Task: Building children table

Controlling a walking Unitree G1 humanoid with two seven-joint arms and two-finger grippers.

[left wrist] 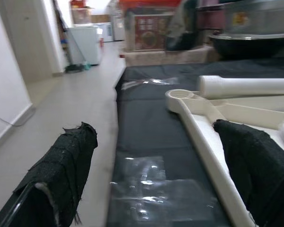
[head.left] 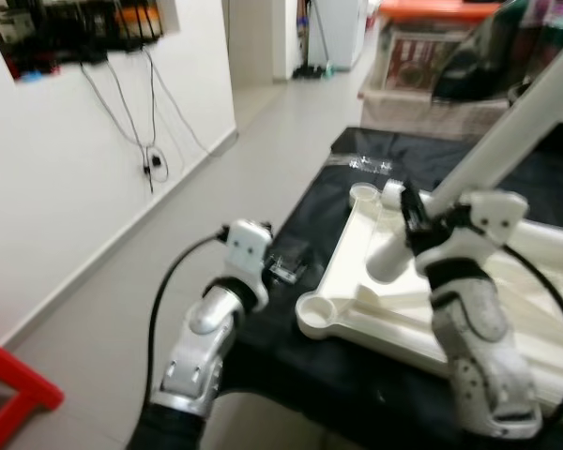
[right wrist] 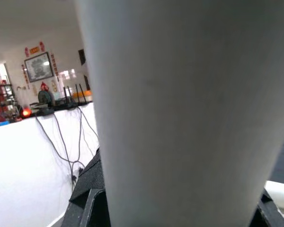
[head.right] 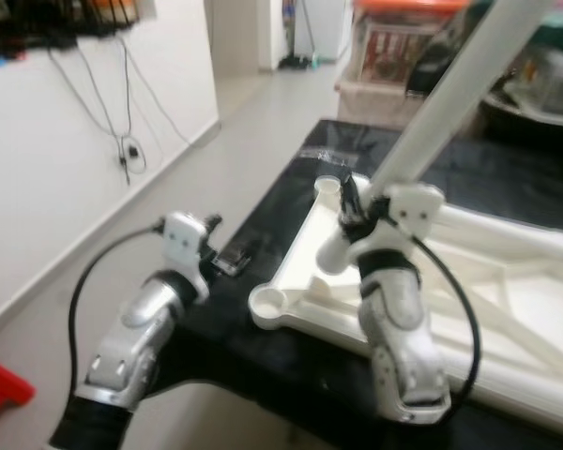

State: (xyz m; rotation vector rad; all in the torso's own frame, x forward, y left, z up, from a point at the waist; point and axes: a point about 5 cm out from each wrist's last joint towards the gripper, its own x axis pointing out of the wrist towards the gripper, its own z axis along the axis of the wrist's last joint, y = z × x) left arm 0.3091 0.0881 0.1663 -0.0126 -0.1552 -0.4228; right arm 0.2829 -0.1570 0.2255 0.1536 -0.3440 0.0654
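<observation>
A cream children's tabletop (head.left: 352, 281) lies upside down on a black-covered surface (head.left: 300, 225). It has one round leg socket at its near corner (head.left: 316, 309) and another at the far corner (head.left: 363, 195). My right gripper (head.left: 415, 220) is shut on a long white table leg (head.left: 493, 155). The leg tilts up to the right, and its lower end (head.left: 385, 262) hangs over the inside of the frame. The leg (right wrist: 180, 109) sits close to the right wrist camera. My left gripper (left wrist: 156, 179) is open and empty at the surface's left edge, beside the frame (left wrist: 203, 137).
A clear plastic bag (left wrist: 151, 189) lies on the black cover under my left gripper. A white tube end (left wrist: 246, 86) rests behind the far socket. Storage boxes (head.left: 432, 56) stand at the back. On the left are a white wall with hanging cables (head.left: 150, 159), tiled floor and a red stool (head.left: 9, 394).
</observation>
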